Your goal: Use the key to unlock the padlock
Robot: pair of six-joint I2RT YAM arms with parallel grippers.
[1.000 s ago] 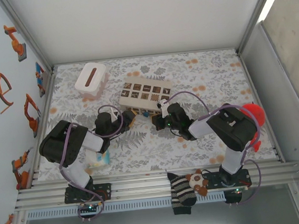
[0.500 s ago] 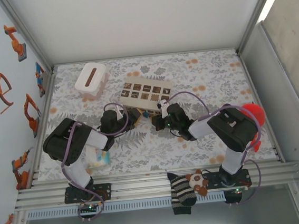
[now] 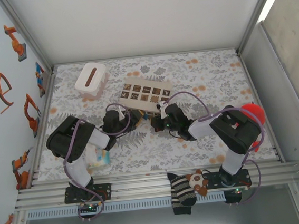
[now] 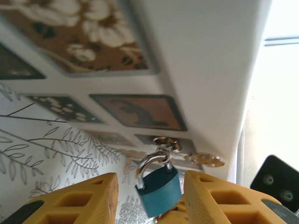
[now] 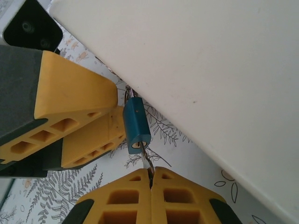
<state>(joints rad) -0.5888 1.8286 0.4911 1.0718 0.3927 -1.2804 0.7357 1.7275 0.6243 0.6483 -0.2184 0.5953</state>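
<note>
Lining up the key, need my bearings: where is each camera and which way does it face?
Top external: above and behind the bases, looking down at the table; both arms, left hand and right hand both at the beige box.
Left wrist: on the left arm, looking past its spread fingers at the blue padlock.
Right wrist: on the right arm, looking past its fingers, shut on the key.
Shared: both wrist views show the padlock; the right also shows the left hand.
</note>
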